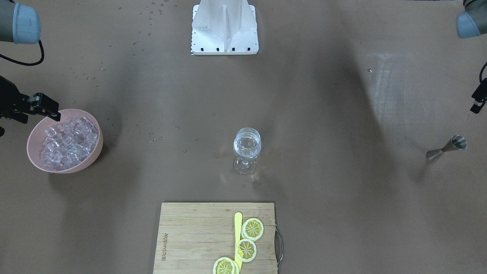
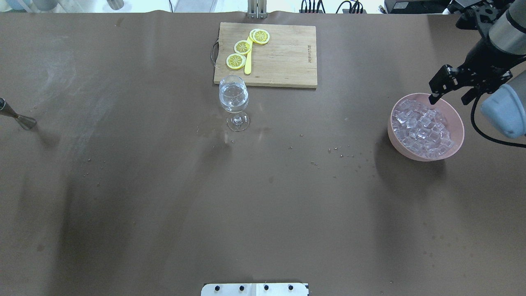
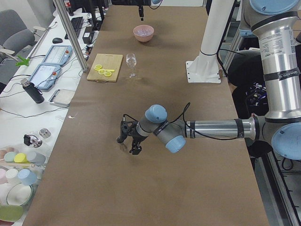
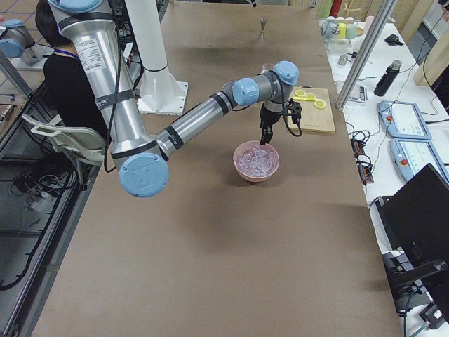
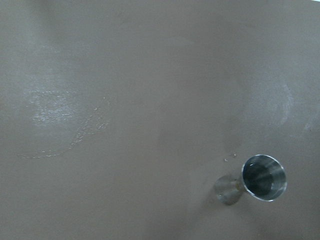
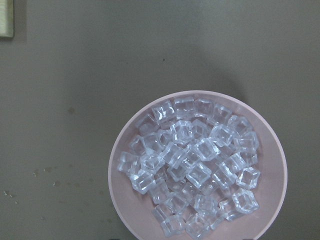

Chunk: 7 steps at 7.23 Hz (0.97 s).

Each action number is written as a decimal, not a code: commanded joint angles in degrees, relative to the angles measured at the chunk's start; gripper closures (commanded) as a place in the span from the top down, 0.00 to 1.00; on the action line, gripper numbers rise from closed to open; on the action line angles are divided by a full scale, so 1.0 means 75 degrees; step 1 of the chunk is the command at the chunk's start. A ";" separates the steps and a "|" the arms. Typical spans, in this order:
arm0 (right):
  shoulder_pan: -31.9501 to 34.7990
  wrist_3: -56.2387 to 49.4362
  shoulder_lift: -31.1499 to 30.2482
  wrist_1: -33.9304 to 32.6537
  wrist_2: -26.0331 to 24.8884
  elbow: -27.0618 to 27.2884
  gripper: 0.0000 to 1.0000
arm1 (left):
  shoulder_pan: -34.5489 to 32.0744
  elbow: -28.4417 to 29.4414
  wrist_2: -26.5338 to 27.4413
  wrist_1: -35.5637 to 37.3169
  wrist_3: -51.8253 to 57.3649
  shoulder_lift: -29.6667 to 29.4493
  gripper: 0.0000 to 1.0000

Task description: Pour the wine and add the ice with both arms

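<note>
The ice point(image 2: 423, 129) is a heap of clear cubes in a pink bowl point(image 2: 390, 127) at the table's right end; the right wrist view looks straight down on the ice point(image 6: 192, 160). My right gripper point(image 2: 448, 98) hangs open and empty just above the bowl's far rim. A stemmed wine glass point(image 2: 233, 98) with clear contents stands mid-table, near the cutting board. My left gripper point(image 3: 127, 146) hovers low at the table's left end over a steel jigger point(image 5: 264, 177). Only its edge shows in the front view, but it is open.
A wooden cutting board point(image 2: 283, 57) with lemon slices point(image 2: 242, 46) and a yellow stick lies at the far edge behind the glass. The jigger point(image 2: 18, 117) stands upright at the far left. The white base block point(image 1: 224, 26) sits at the robot's side. Small droplets dot the table.
</note>
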 commanded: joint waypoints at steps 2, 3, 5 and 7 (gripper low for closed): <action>-0.0427 0.0010 -0.0774 0.0845 -0.0378 -0.0373 0.67 | 0.0457 -0.0045 0.1184 -0.1177 -0.0671 0.0192 0.98; -0.0440 0.0045 -0.1021 0.1536 -0.0378 -0.0770 0.68 | 0.0946 0.0014 0.2164 -0.1704 -0.0801 0.0250 0.97; -0.0475 0.0139 -0.1070 0.1918 -0.0331 -0.1114 0.63 | 0.1780 0.0446 0.3284 -0.2329 -0.0803 0.0263 0.97; -0.0638 0.0548 -0.0814 0.1930 -0.0319 -0.1068 0.55 | 0.2237 0.0728 0.3682 -0.2586 -0.0803 0.0251 0.97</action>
